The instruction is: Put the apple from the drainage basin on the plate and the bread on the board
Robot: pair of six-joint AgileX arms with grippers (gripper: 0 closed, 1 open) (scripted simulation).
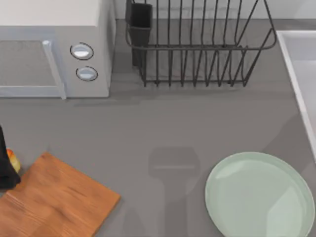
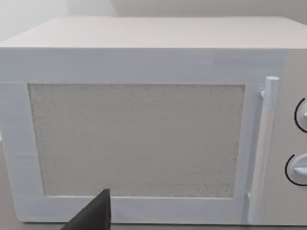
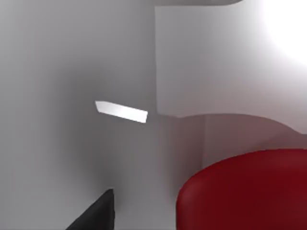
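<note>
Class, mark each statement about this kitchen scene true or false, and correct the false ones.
1. The plate has food on it. False: it is bare.
2. The board lies at the table's left, the plate at its right. True.
3. The apple shows close up in the right wrist view. True.
4. The microwave door stands open. False: it is shut.
5. The bread rests in the middle of the board. False: it is at the left edge, beside the left gripper, off the board.
</note>
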